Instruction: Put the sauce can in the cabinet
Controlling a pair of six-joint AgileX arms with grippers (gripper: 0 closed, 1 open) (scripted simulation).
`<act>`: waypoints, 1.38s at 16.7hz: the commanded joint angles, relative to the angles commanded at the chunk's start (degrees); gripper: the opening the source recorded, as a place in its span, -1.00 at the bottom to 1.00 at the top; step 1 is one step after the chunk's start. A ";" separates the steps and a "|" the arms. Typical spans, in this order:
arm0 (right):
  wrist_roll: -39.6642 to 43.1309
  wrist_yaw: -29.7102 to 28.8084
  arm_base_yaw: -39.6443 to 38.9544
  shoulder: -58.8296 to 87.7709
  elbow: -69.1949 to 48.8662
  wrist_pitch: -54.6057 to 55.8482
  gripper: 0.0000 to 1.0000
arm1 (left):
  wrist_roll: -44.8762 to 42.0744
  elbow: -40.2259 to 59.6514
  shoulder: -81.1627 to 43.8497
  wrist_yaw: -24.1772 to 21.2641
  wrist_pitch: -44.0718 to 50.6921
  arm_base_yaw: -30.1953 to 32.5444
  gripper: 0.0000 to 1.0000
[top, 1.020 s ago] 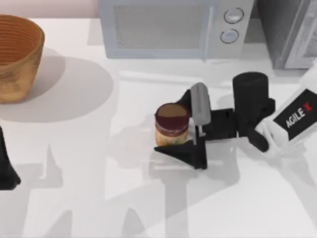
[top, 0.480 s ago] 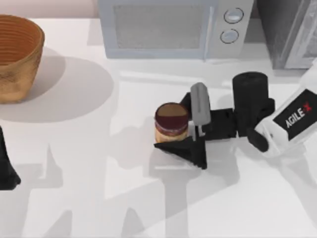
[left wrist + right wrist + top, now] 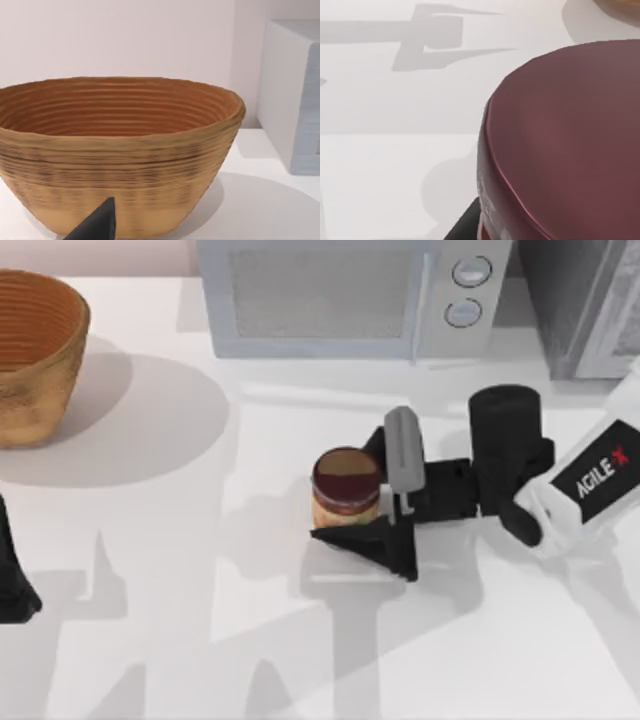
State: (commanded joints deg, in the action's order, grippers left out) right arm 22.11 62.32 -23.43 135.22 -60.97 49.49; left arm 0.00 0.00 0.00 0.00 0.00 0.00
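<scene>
Sauce can: sauce can (image 3: 346,488) stands upright on the white table (image 3: 200,640), about mid-table and a little right of centre, in front of the microwave (image 3: 350,295); maroon top faces up, orange-yellow label shows below it. In the right wrist view the maroon top (image 3: 565,145) sits very close to the camera.

Right gripper: right gripper (image 3: 372,492) reaches in from the table's right side, with one dark finger (image 3: 365,540) against the can's near side and the grey finger (image 3: 403,452) by its far right side. The fingers sit tight against the can, clamped on it.

Change from a second ago: the near finger has drawn in toward the can, covering more of the label's lower edge; half a second ago it was already almost where it is now. The can itself has stayed in place, upright.

Cabinet: cabinet (image 3: 585,305) stands at the table's far right corner, just right of the microwave, well apart from the can.

Left gripper: left arm (image 3: 12,575) is parked at the table's left edge; its wrist view shows one dark fingertip (image 3: 97,225) before the basket (image 3: 120,150), and whether its fingers are apart or together cannot be told.

Basket: woven basket (image 3: 35,350) sits at the far left corner, unmoved.
</scene>
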 joint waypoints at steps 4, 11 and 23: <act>0.05 0.14 0.06 -2.08 -0.54 -2.11 -1.00 | 0.00 0.00 0.00 0.00 0.00 0.00 1.00; -0.15 0.45 0.12 -17.22 -3.92 -21.21 -1.00 | 0.00 0.00 0.00 0.00 0.00 0.00 1.00; -1.29 -1.28 0.80 -26.68 -3.25 -29.66 -1.00 | 0.00 0.00 0.00 0.00 0.00 0.00 1.00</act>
State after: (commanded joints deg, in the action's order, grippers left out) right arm 20.82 61.04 -22.63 108.54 -64.23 19.83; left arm 0.00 0.00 0.00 0.00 0.00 0.00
